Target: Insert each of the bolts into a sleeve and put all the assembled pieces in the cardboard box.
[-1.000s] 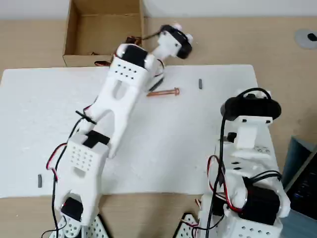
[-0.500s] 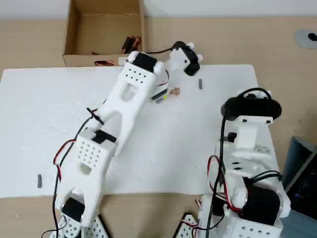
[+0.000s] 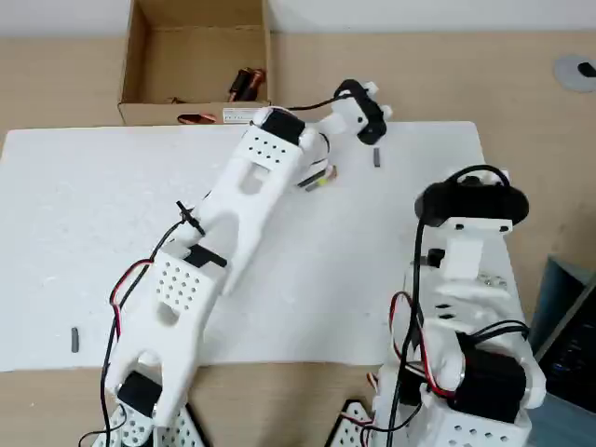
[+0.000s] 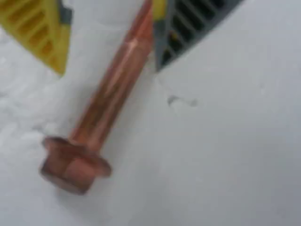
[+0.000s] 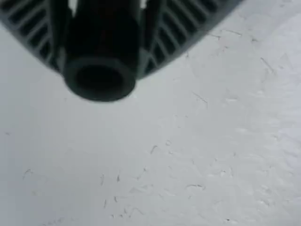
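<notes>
**Jaws of the left gripper point(image 4: 109, 66) stood open around a copper bolt point(image 4: 101, 113); the right gripper point(image 5: 99, 52) was clamped on a black sleeve point(image 5: 99, 77)**

A wooden table point(image 3: 521, 84) carried a white foam sheet point(image 3: 354, 279) that covered most of it. The left arm point(image 3: 233, 214) stretched diagonally from the near left edge to the far middle of the sheet. The right arm point(image 3: 466, 279) stood folded at the near right.

A cardboard box point(image 3: 135, 65) sat on the table at the far left, just beyond the sheet. Copper-and-dark pieces point(image 3: 247, 82) lay in its near right corner.

The bolt lay flat on the foam. Its shank ran between a yellow finger point(image 4: 40, 28) and a grey finger point(image 4: 188, 23), beside the grey one and apart from the yellow one. Its flanged head lay clear of both.

The held sleeve showed its hollow end between grey fingers, above the foam. One loose sleeve point(image 3: 377, 156) lay just right of the left gripper. Another loose sleeve point(image 3: 74, 340) lay at the sheet's near left.
</notes>
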Motion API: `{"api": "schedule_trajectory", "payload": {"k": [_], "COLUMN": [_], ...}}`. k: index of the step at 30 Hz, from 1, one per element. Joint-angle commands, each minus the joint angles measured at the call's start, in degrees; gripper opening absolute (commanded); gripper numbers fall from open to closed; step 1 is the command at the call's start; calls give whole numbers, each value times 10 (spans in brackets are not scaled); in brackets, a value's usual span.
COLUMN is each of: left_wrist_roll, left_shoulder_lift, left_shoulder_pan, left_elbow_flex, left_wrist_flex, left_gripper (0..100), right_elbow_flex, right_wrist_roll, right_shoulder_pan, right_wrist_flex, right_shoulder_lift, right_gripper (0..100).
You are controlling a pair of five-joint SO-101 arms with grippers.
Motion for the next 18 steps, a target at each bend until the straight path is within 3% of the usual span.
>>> {"api": "schedule_trajectory", "payload": {"k": [1,14,18], "left_wrist_roll": [-4,-4,-4], "left_shoulder_lift": [1,40,60], "left_shoulder_pan": [12,24,24], "left_elbow_flex": [-32,-32,-32], "left_wrist_flex": [-12,-55,-53], "left_gripper": [136,134,42], "right_elbow_flex": [0,0,0], "right_wrist_roll": [-4,-4,-4], "right_shoulder_pan": [4,4,4], "right_wrist_flex": [-13,-13,-13], "right_shoulder_lift": [-7,-7,-7], "right_gripper": [9,9,9]}}
